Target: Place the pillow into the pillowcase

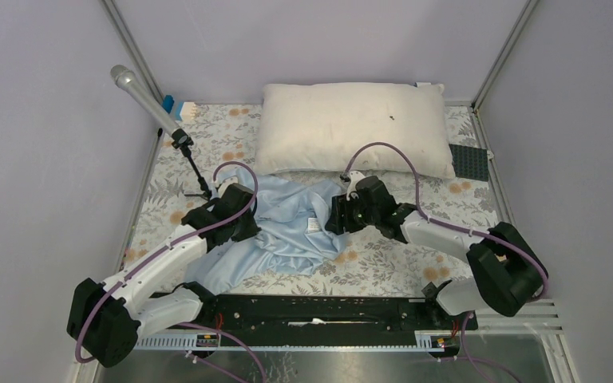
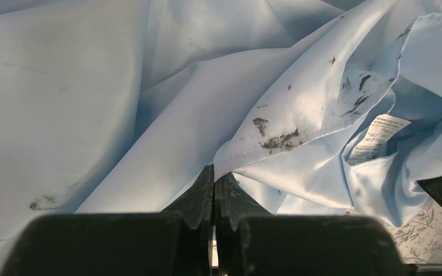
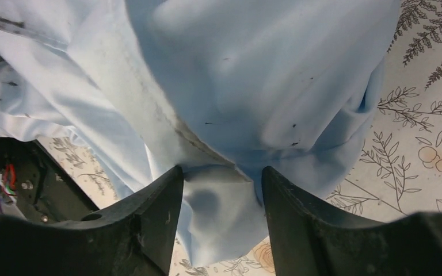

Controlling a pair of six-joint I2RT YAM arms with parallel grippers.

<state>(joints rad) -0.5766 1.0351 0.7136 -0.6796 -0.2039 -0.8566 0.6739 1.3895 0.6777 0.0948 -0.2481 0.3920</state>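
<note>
The pillow (image 1: 355,128) lies flat at the 12 o'clock end of the floral tablecloth (image 1: 415,263), its long side running across the table. Its near edge just meets the top of the pillowcase (image 1: 287,227). The pillowcase is a crumpled light-blue heap in the middle of the table, with one tail trailing off toward 7 o'clock. It is beside the pillow, not around it. The left gripper (image 1: 239,217) sits at the heap's 9 o'clock edge. In the left wrist view its two fingers (image 2: 198,192) are pressed flat together, and their tips touch a stitched fold of the blue fabric. I cannot tell whether any cloth is caught between them. Dark smudges mark that fold, and a white care label (image 2: 377,138) sits in a pocket of fabric at 3 o'clock from the tips. The right gripper (image 1: 337,215) reaches in from the heap's 3 o'clock side. In the right wrist view its jaws stand partway apart, with a wad of pillowcase filling the gap and the jaws still closing, so it does not yet grip the cloth. A seamed edge runs up from there toward 11 o'clock. A microphone (image 1: 140,94) on a small stand leans at the table's 10 o'clock corner. A black studded plate (image 1: 469,162) lies just off the pillow's 4 o'clock corner.
</note>
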